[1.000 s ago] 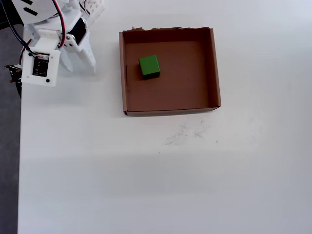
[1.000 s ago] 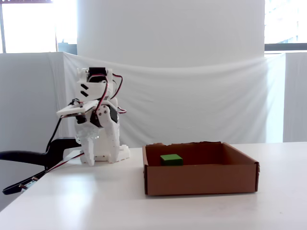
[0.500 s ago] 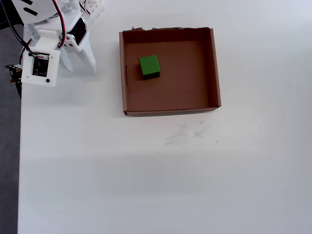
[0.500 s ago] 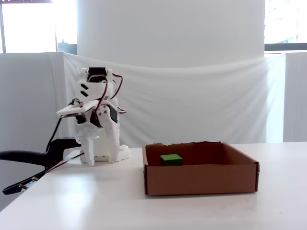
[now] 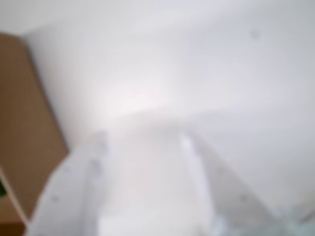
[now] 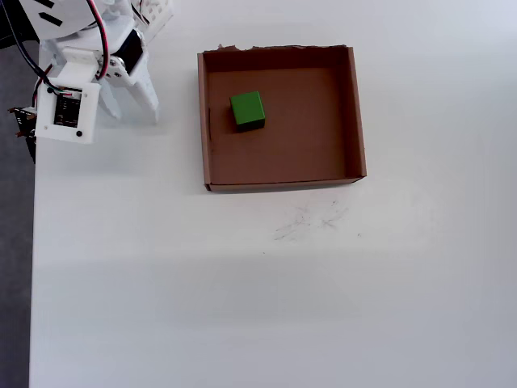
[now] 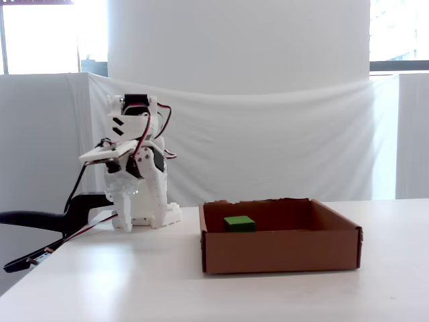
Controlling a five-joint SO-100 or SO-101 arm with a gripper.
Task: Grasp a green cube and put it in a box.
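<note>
The green cube (image 6: 247, 110) lies inside the brown cardboard box (image 6: 353, 113), in its left half, also seen in the fixed view as the cube (image 7: 239, 223) behind the box's front wall (image 7: 281, 251). My gripper (image 6: 133, 118) hangs over bare table left of the box, well apart from the cube. Its two white fingers stand spread with nothing between them. The blurred wrist view shows the gripper (image 5: 143, 138) open over white table, with the box wall (image 5: 24, 128) at the left edge.
The folded white arm (image 7: 134, 168) with its red and black wires sits at the table's back left. A camera board (image 6: 66, 109) rides on the wrist. The table's left edge (image 6: 32, 267) drops to dark floor. Faint pencil scribbles (image 6: 311, 220) mark the table in front of the box.
</note>
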